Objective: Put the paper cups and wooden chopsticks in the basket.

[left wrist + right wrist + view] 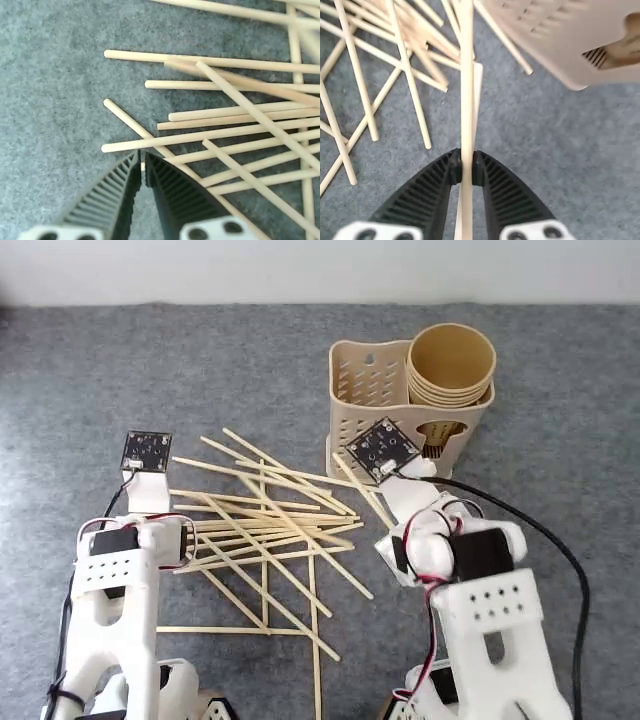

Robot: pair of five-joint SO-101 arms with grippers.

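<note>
Many chopsticks (270, 528) left on desk (150, 370); paper cups (452, 365) already stacked in basket (365, 390). Right jaws clamped on one chopstick (466, 100); left jaws nearly together.

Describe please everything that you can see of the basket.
The basket is beige and looks like plastic. Its walls are pierced by rows of small holes, and the near wall has a larger cut-out. It stands upright on the grey mat, beyond the scattered chopsticks. A stack of paper cups stands in its right part, rising above the rim. Some chopstick ends lie by its base; whether they touch it cannot be told.
</note>
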